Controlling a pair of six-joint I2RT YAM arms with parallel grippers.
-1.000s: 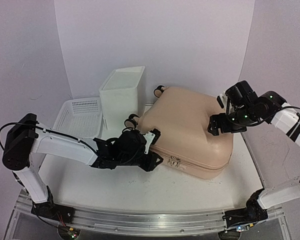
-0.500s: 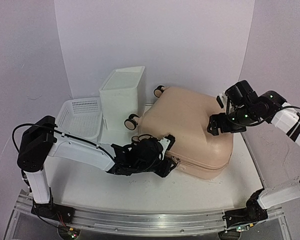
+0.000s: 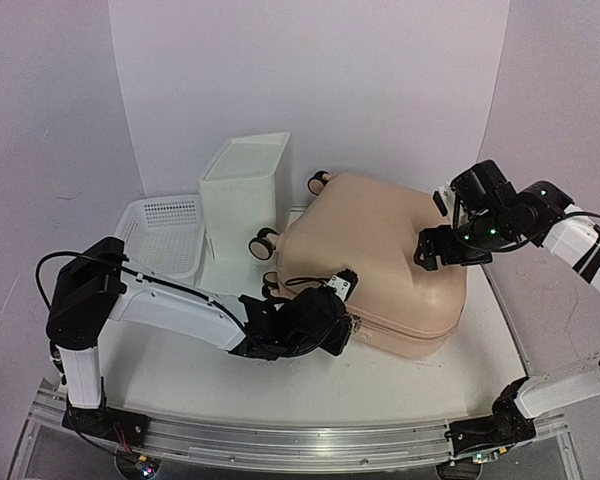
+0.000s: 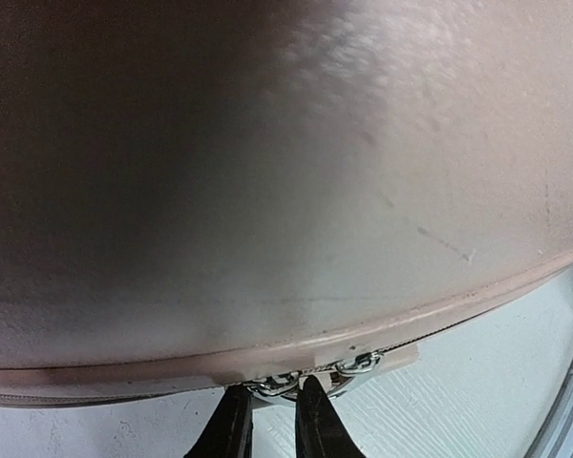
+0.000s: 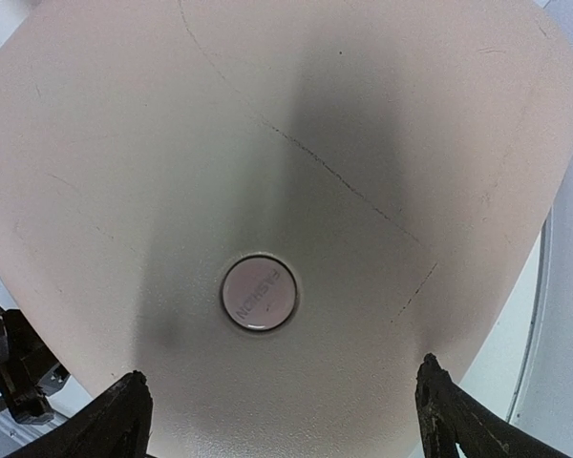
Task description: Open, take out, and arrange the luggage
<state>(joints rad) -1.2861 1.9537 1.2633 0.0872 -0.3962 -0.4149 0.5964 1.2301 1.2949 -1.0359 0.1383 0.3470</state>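
Observation:
The peach-pink luggage (image 3: 380, 240) lies flat on the white table, shut, with its zipper seam facing the front. My left gripper (image 3: 347, 316) is at the front seam. In the left wrist view its black fingertips (image 4: 237, 420) stand close together round a silver zipper pull (image 4: 273, 384), and my left gripper (image 4: 275, 385) touches the seam under the shell (image 4: 315, 172). My right gripper (image 3: 432, 256) is wide open over the shell's right side. In the right wrist view my right gripper (image 5: 281, 370) has its fingers (image 5: 124, 420) spread above the shell (image 5: 344, 124), near a round badge (image 5: 258, 292).
A white drawer box (image 3: 242, 190) stands at the back left beside the luggage. A white mesh basket (image 3: 160, 235) lies left of it. Caster wheels (image 3: 263, 242) stick out of the luggage's left end. The table's front rail (image 3: 280, 440) runs along the near edge.
My left arm has moved right along the front seam, from the luggage's left corner to the zipper pulls. The right arm and the luggage have not moved.

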